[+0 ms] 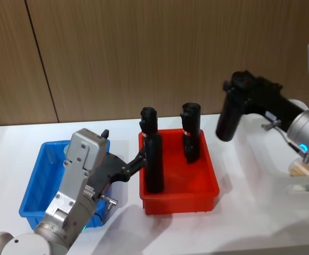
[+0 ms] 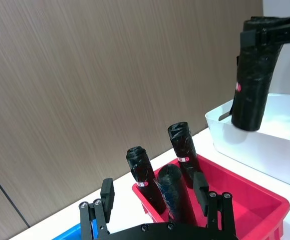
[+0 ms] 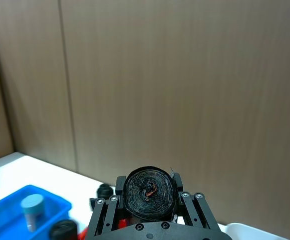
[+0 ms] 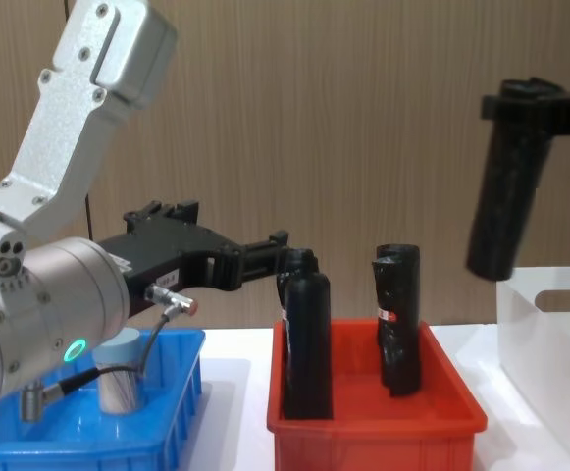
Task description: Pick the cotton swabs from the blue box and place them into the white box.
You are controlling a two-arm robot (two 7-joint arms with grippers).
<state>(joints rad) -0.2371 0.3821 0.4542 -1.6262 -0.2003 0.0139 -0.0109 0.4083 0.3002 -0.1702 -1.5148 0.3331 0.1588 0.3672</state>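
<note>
Counter (image 1: 239, 223): white, set against a wood-panelled wall; it carried three boxes in a row.
White box (image 4: 559, 343): at the robot's right end of the row, tall, with an oval handle slot near the rim; something pale lay inside, too small to identify.
Red bin (image 1: 197, 188): in the middle, between the blue box and the white box; black rolls (image 1: 191, 133) stood upright inside it.
Blue box (image 1: 34, 188): at the robot's left end, shallow, just beside the red bin.
Left arm: reached forward over the blue box, its forearm sloping up and its wrist level, pointing toward the red bin.
Left hand (image 2: 155, 194): fingers spread apart, released, on either side of the top of the nearest black roll (image 4: 304, 334) in the red bin; whether they touched it could not be told.
Right arm: came in from the right, raised well above the counter.
Right hand (image 3: 149, 192): clenched on a black roll (image 1: 230, 117), which hung tilted in the air by the left side of the white box.
Cotton swabs (image 4: 120, 381): one jar with a pale lid stood upright in the blue box, below the left arm.
</note>
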